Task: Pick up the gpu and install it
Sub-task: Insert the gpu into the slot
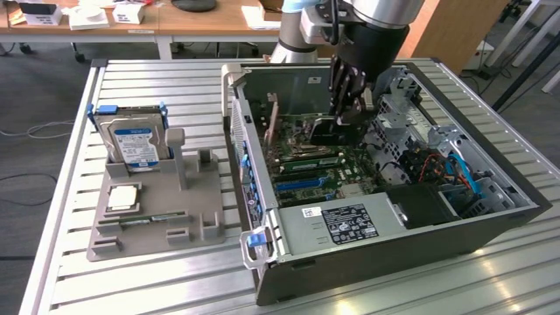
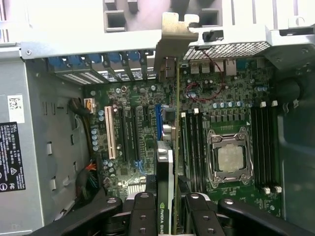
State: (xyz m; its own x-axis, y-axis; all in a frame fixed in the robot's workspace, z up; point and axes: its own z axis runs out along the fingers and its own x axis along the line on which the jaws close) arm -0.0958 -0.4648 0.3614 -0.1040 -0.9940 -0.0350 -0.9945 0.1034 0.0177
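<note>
The pincer (image 1: 344, 110) is gripping the gpu (image 2: 166, 162) edge-on between its half-closed fingers (image 2: 142, 209), holding it inside the open computer case (image 1: 394, 262). The card is reaching out ahead of the fingertips, directly over the motherboard (image 2: 231, 98). Its metal bracket (image 2: 174, 37) is sitting farthest from the pincer, at the case's rear wall.

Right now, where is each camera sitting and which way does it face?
Exterior view: off the arm, above the table, looking down at an angle into the open computer case, with the parts tray on the exterior view's left; the arm and gripper reach into the case.
Wrist view: on the wrist, looking past the fingers onto the motherboard; the fingers clamp the gpu on edge.
Shared: the gripper, the motherboard and the case interior.
</note>
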